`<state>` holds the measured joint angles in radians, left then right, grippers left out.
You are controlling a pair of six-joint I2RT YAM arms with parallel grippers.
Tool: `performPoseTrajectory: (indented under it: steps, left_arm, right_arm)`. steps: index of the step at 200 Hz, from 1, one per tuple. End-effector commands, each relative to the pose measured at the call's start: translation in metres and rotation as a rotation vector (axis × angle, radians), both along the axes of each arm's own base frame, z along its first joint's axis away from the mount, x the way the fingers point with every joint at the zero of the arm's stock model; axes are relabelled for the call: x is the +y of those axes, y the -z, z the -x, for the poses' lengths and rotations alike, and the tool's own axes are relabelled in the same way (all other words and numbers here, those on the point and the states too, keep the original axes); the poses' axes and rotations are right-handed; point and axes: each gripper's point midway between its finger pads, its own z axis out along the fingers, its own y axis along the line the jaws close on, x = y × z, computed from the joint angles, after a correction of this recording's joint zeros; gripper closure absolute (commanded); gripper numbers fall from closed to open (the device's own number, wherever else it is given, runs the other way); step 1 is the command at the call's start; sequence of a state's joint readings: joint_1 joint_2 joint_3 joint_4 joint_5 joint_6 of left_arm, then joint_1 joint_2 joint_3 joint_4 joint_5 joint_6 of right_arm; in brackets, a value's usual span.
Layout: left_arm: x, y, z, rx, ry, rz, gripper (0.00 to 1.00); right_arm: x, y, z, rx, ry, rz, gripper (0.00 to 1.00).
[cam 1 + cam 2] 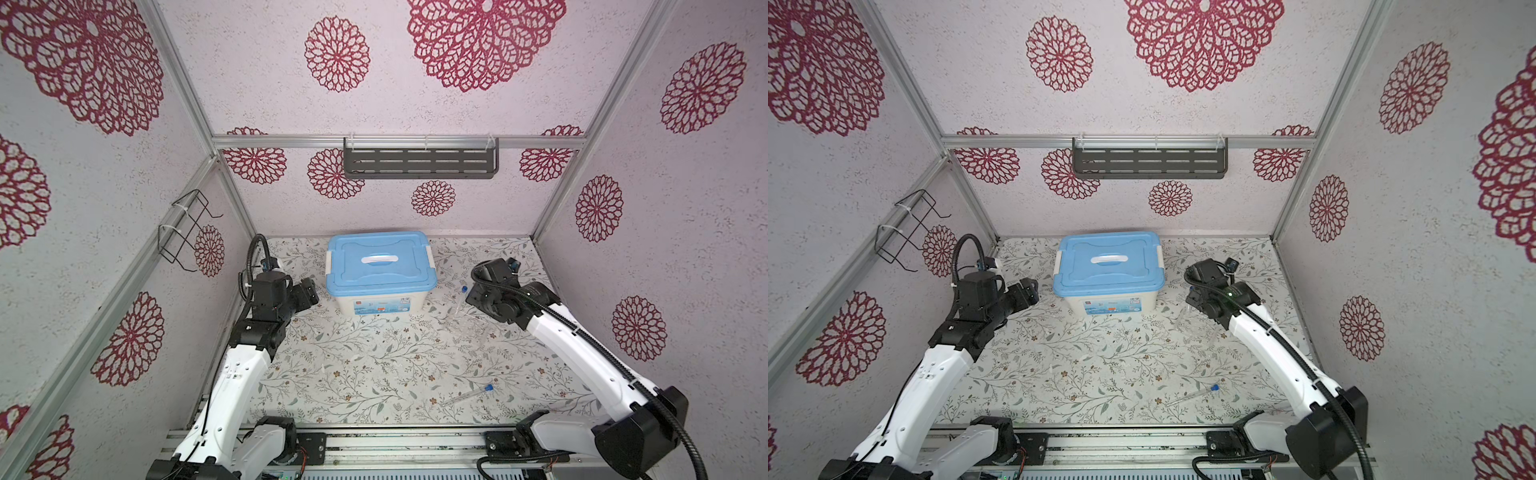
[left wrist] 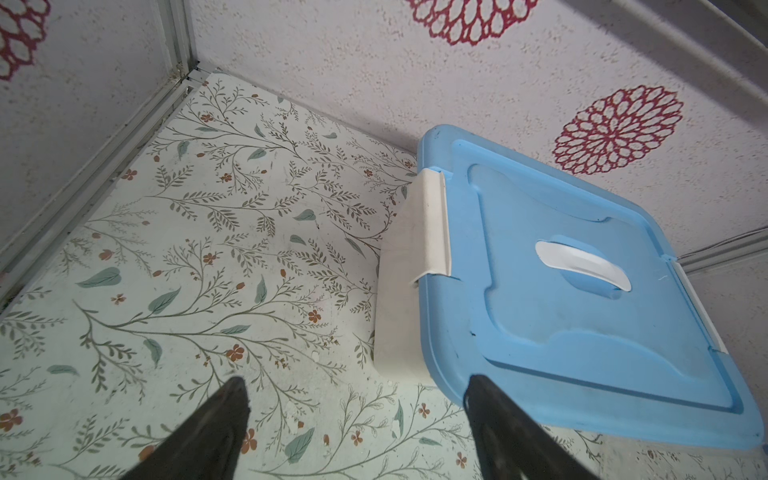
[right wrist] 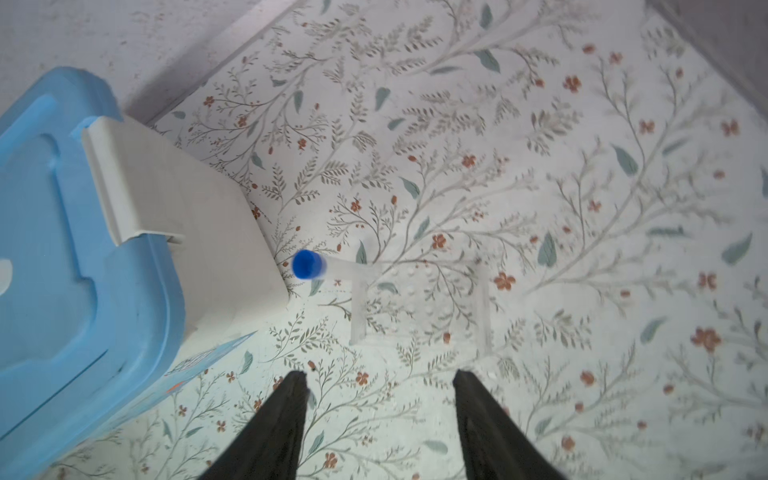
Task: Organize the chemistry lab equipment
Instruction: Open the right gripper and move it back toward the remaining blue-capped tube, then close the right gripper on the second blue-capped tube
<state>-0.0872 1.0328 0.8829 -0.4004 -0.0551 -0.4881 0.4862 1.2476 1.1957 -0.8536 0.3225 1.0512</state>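
Clear rack (image 3: pixel 419 307): it stands on the surface (image 3: pixel 582 249) just ahead of your right gripper (image 3: pixel 378 376), a little beyond the fingertips and not touching them. It is faint against the floral pattern, and its outline reads best in the right wrist view.

Racked tube (image 3: pixel 328 267): clear with a blue cap, it is seated at the end of the rack nearest the bin (image 3: pixel 83 249). It leans so that the cap tips toward the bin's white wall. It is ahead of your right gripper, off to the bin side, and clear of both jaws.

Right gripper: the jaws are parted to a moderate gap with nothing between them. It holds nothing.

Loose tube (image 1: pixel 466 395): the same kind, blue cap. It lies flat on the surface well behind your right gripper, back toward that arm's base and well apart from the rack.

The bin has its blue lid on, with a white handle on top. It sits between your two grippers, near the back wall.

Left gripper (image 2: pixel 355 384): the jaws are spread wide and empty. It sits beside the bin's near corner. In the left wrist view one fingertip overlaps the lid's edge, but you cannot tell whether it touches.
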Motion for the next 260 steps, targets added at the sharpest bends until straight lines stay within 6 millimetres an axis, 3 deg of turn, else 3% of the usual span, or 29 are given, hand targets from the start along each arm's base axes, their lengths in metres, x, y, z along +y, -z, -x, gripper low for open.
performPoseTrajectory:
  steps: [1, 25, 44, 86, 132, 160, 191, 229, 260]
  left_arm:
    - [-0.004, -0.001, -0.003, -0.018, 0.013, 0.015, 0.15]
    - [-0.004, -0.002, -0.003, -0.019, 0.014, 0.015, 0.15]
    - [-0.004, -0.002, -0.002, -0.02, 0.014, 0.013, 0.15]
    - [-0.005, -0.002, -0.003, -0.02, 0.016, 0.017, 0.15]
    - [-0.005, -0.001, -0.003, -0.019, 0.015, 0.019, 0.15]
    - [-0.005, -0.001, -0.003, -0.019, 0.016, 0.019, 0.15]
    - [-0.005, 0.0, -0.004, -0.017, 0.016, 0.018, 0.15]
    - [-0.005, 0.0, -0.004, -0.016, 0.018, 0.018, 0.15]
    - [-0.005, -0.001, -0.004, -0.017, 0.016, 0.018, 0.15]
  right_arm:
    - [-0.015, 0.054, 0.065, 0.278, 0.265, -0.165, 0.4]
    - [-0.007, 0.095, 0.096, 0.407, 0.312, -0.313, 0.4]
    - [-0.01, 0.116, 0.115, 0.457, 0.368, -0.362, 0.4]
    - [-0.034, 0.145, 0.137, 0.512, 0.425, -0.322, 0.39]
    - [-0.039, 0.17, 0.154, 0.555, 0.452, -0.309, 0.43]
    - [-0.028, 0.194, 0.161, 0.589, 0.467, -0.385, 0.45]
    - [-0.03, 0.204, 0.162, 0.564, 0.49, -0.396, 0.52]
    - [-0.029, 0.209, 0.161, 0.549, 0.52, -0.424, 0.71]
    - [-0.028, 0.203, 0.156, 0.539, 0.513, -0.43, 0.76]
